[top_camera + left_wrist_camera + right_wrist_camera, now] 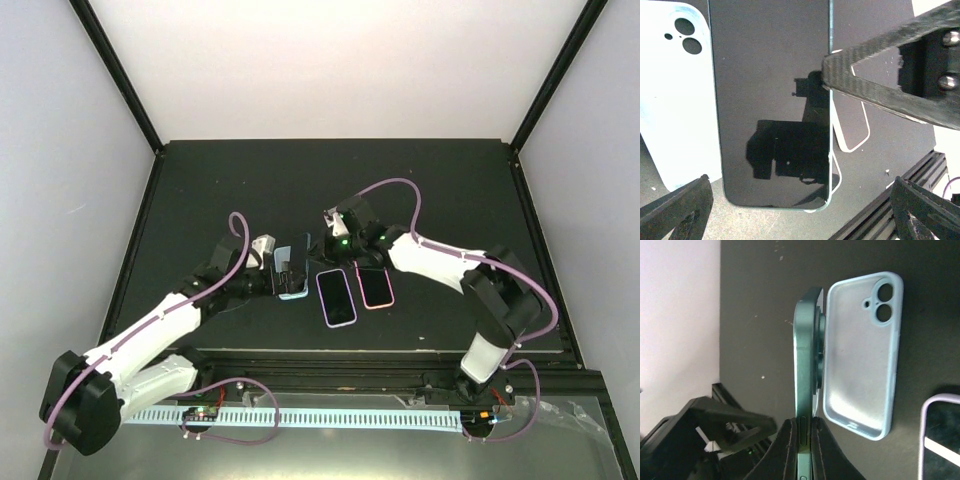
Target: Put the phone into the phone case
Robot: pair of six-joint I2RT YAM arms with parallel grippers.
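Black table [250,180], phone [804,365] on edge, blue case [860,355]

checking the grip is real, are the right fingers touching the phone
Touching. Right wrist view shows both right fingers pressed against the phone faces, no gap.

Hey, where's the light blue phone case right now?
The case lies open side up on the table, left of centre in the top view, beside the green phone that the right gripper holds on edge.
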